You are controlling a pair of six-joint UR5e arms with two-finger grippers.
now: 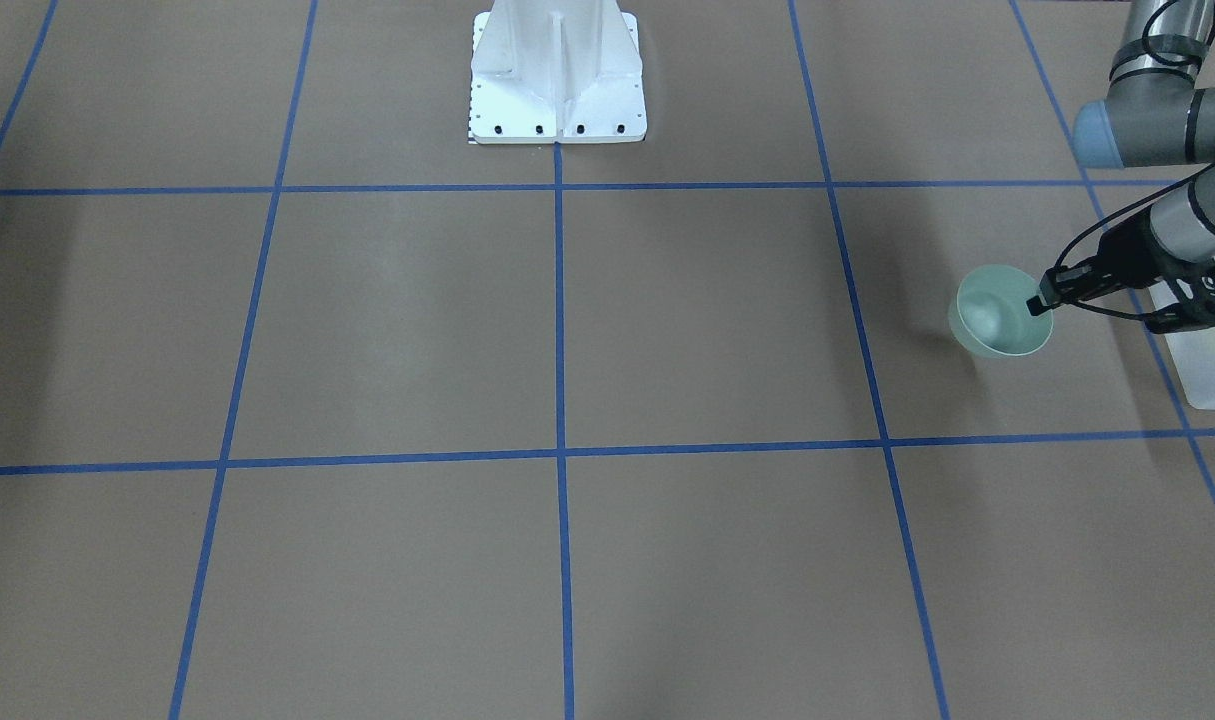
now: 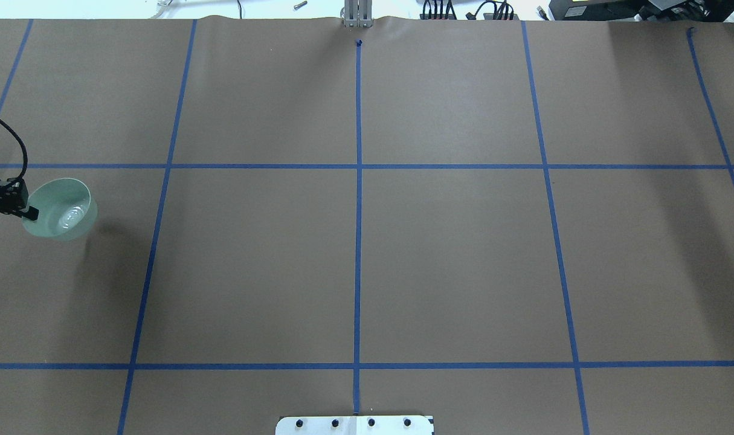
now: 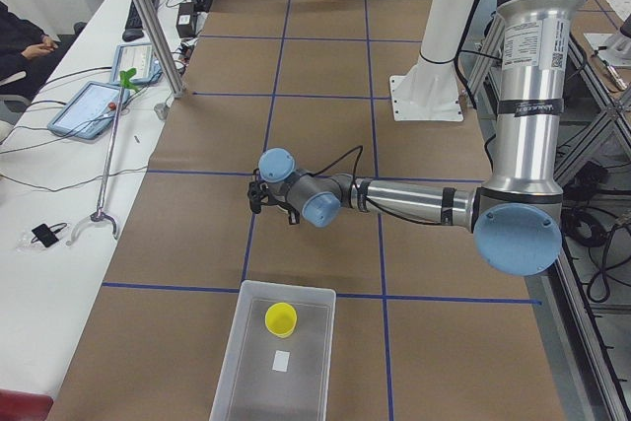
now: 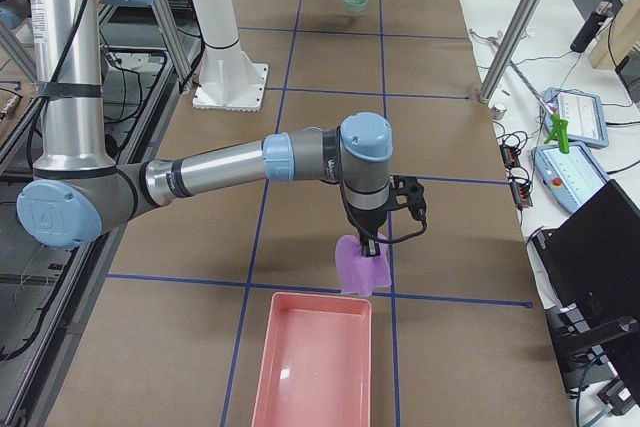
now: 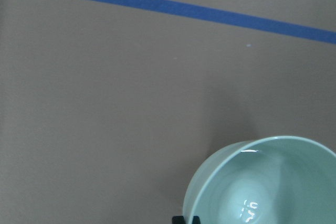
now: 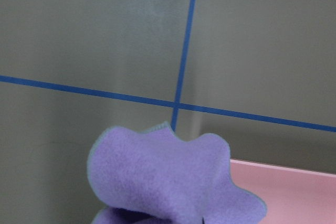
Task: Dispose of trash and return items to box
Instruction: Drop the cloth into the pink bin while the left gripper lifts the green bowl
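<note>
Right now my left claw [image 1: 1039,303] clenches the rim of the pale green round bowl [image 1: 992,320]. The frosted-white translucent rectangular bin [image 1: 1212,375] lies just behind that claw, outboard, while my right claw [image 4: 372,244], gripping a purple fleece cloth [image 4: 360,269], is far off.

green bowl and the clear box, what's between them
In the front-facing view only the left gripper, pinching the bowl's rim, and its wrist span the gap to the box; the table beneath is bare.
</note>
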